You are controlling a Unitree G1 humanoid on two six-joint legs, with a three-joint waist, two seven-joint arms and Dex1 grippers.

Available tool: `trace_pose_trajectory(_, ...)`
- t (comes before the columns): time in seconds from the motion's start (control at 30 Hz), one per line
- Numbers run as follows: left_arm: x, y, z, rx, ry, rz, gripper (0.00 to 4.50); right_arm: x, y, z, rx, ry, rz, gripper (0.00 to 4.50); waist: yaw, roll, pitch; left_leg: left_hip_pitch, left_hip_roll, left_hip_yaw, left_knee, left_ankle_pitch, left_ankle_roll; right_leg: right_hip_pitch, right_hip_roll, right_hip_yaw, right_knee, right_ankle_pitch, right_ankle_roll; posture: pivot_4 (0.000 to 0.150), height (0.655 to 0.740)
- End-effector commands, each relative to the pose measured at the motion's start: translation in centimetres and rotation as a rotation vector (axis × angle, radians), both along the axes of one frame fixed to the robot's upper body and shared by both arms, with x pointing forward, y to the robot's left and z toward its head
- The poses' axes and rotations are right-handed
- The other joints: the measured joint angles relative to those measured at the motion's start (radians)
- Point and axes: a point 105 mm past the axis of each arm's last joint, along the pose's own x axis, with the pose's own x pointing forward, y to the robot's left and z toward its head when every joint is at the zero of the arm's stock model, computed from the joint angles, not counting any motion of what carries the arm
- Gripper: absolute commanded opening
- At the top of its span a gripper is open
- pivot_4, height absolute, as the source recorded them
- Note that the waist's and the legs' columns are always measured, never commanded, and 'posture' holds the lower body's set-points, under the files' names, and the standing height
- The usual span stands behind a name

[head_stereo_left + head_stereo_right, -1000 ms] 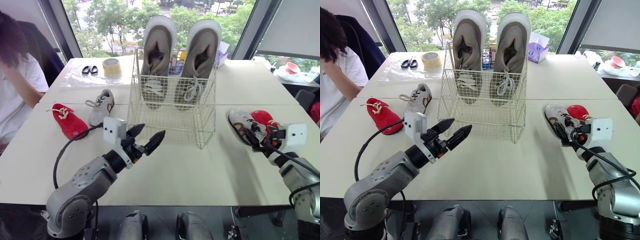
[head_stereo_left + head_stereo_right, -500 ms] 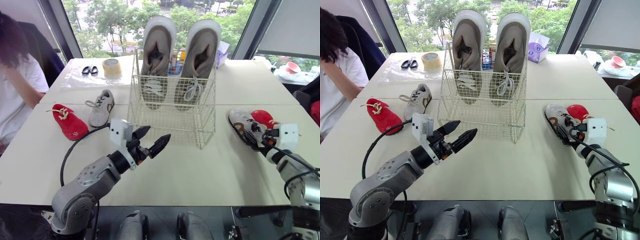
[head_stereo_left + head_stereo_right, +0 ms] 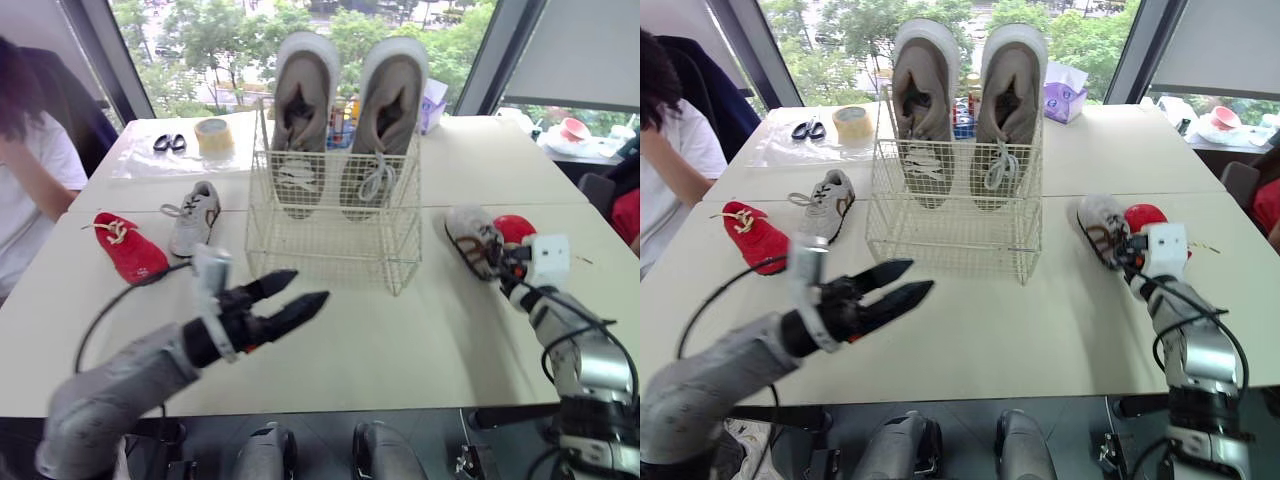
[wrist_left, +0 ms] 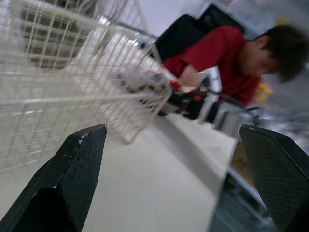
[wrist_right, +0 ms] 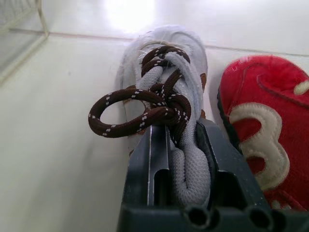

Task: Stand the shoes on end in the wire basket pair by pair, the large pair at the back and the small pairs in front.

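Note:
A white wire basket (image 3: 335,235) stands mid-table with two large beige shoes (image 3: 300,100) on end at its back. Right of it lie a small grey shoe (image 3: 468,235) with brown laces and a small red shoe (image 3: 512,228). My right gripper (image 5: 181,140) is shut on the grey shoe's (image 5: 164,72) laced upper, with the red shoe (image 5: 260,125) beside it. On the left lie another red shoe (image 3: 128,250) and another grey shoe (image 3: 195,215). My left gripper (image 3: 290,295) hangs open over the table in front of the basket, holding nothing.
Scissors (image 3: 164,142) and a tape roll (image 3: 212,135) lie at the back left. A person in white (image 3: 25,190) sits at the left edge. A purple tissue box (image 3: 434,95) stands behind the basket. A person in red (image 4: 217,53) is beyond the table's right side.
My right gripper has closed on the grey shoe's laced upper. My left arm has moved nearer the front edge. The head camera has shifted slightly.

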Motion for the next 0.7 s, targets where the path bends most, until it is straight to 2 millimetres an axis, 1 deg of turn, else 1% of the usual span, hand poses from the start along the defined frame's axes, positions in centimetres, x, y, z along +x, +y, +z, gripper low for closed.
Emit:
trace_pose_trajectory(0.03, 0.7, 3.2, 5.3, -0.198, -0.104, 0.013, 4.50, -0.5, -0.2, 12.8, -0.105, -0.402, -0.050, 0.19, 0.000, 0.003, 0.000, 0.000, 0.000, 0.000, 0.000, 0.000, 0.000, -0.001, 0.000, 0.000, 0.000, 0.000, 0.000, 0.150, 0.7400)
trace_pose_trajectory(0.07, 1.3, 3.9, 6.8, -0.254, -0.135, 0.030, 4.50, -1.0, 0.1, 15.6, -0.147, -0.478, -0.051, 0.19, 0.005, 0.003, 0.000, -0.001, 0.000, 0.000, 0.000, 0.000, 0.000, -0.001, 0.000, 0.000, 0.000, 0.000, 0.000, 0.150, 0.7400)
trace_pose_trajectory(0.13, 2.2, 4.8, 9.0, -0.338, -0.174, 0.061, 4.50, -2.2, 0.9, 19.9, -0.196, -0.604, -0.050, 0.19, 0.011, 0.002, 0.000, -0.003, -0.001, -0.002, -0.001, 0.000, 0.000, -0.001, 0.000, -0.001, -0.001, -0.001, 0.002, 0.150, 0.7400)
trace_pose_trajectory(0.17, 2.6, 5.0, 10.0, -0.377, -0.185, 0.069, 4.50, -3.0, 1.5, 22.0, -0.221, -0.668, -0.030, 0.19, 0.011, 0.002, -0.001, -0.003, -0.001, -0.002, -0.001, 0.000, 0.000, 0.000, 0.000, -0.002, -0.001, -0.001, 0.003, 0.150, 0.7400)
trace_pose_trajectory(0.2, 3.4, 5.2, 10.9, -0.410, -0.197, 0.086, 4.50, -3.8, 2.6, 24.2, -0.250, -0.739, 0.014, 0.19, 0.012, 0.001, -0.001, -0.003, -0.001, -0.002, -0.001, 0.000, 0.000, 0.000, 0.000, -0.002, -0.001, -0.001, 0.003, 0.150, 0.7400)
trace_pose_trajectory(0.23, 3.8, 5.3, 11.5, -0.431, -0.203, 0.097, 4.50, -4.5, 3.4, 25.5, -0.271, -0.784, 0.046, 0.19, 0.011, 0.001, -0.001, -0.003, -0.001, -0.002, -0.001, 0.000, 0.000, 0.001, 0.000, -0.002, -0.001, 0.001, 0.006, 0.150, 0.7400)
trace_pose_trajectory(0.3, 5.5, 5.8, 13.3, -0.477, -0.232, 0.137, 4.50, -6.2, 6.4, 28.3, -0.339, -0.880, 0.213, 0.19, 0.009, 0.000, -0.001, -0.004, -0.003, -0.001, -0.001, 0.000, 0.000, 0.001, -0.001, -0.002, -0.003, 0.001, 0.007, 0.150, 0.7400)
trace_pose_trajectory(0.33, 6.1, 5.9, 14.1, -0.485, -0.247, 0.150, 4.50, -7.0, 7.9, 29.2, -0.377, -0.911, 0.296, 0.19, 0.007, -0.001, -0.001, -0.003, -0.004, -0.001, 0.000, 0.000, 0.000, 0.002, -0.001, -0.002, -0.003, 0.001, 0.007, 0.150, 0.7400)
trace_pose_trajectory(0.37, 6.6, 5.7, 15.1, -0.492, -0.268, 0.141, 4.50, -7.8, 9.7, 29.7, -0.400, -0.918, 0.416, 0.19, 0.007, -0.001, -0.001, -0.003, -0.005, 0.000, 0.000, 0.000, 0.001, 0.002, -0.001, -0.002, -0.004, 0.001, 0.007, 0.150, 0.7400)
trace_pose_trajectory(0.43, 6.9, 5.2, 16.3, -0.480, -0.300, 0.110, 4.50, -8.5, 12.1, 29.7, -0.470, -0.914, 0.531, 0.19, 0.007, -0.001, -0.001, -0.003, -0.005, 0.000, 0.000, -0.001, 0.001, 0.002, 0.000, -0.002, -0.004, 0.001, 0.007, 0.150, 0.7400)
trace_pose_trajectory(0.53, 7.0, 4.3, 17.5, -0.444, -0.328, 0.041, 4.50, -9.1, 15.6, 28.7, -0.576, -0.896, 0.673, 0.19, 0.005, -0.002, -0.001, -0.002, -0.004, 0.000, -0.001, 0.000, 0.000, 0.002, 0.000, -0.002, -0.003, 0.001, 0.007, 0.150, 0.7400)
trace_pose_trajectory(0.6, 6.9, 3.8, 17.7, -0.436, -0.328, -0.015, 4.50, -9.2, 16.8, 27.8, -0.632, -0.871, 0.735, 0.19, 0.005, -0.002, -0.001, -0.002, -0.004, 0.000, -0.001, 0.001, -0.001, 0.002, 0.000, -0.002, -0.003, 0.001, 0.007, 0.150, 0.7400)
trace_pose_trajectory(0.7, 6.9, 3.1, 17.9, -0.377, -0.350, -0.078, 4.50, -8.8, 17.5, 26.7, -0.709, -0.838, 0.791, 0.19, 0.008, -0.002, -0.001, -0.003, -0.004, 0.000, -0.001, 0.001, -0.002, 0.001, 0.000, -0.002, -0.003, 0.001, 0.007, 0.150, 0.7400)
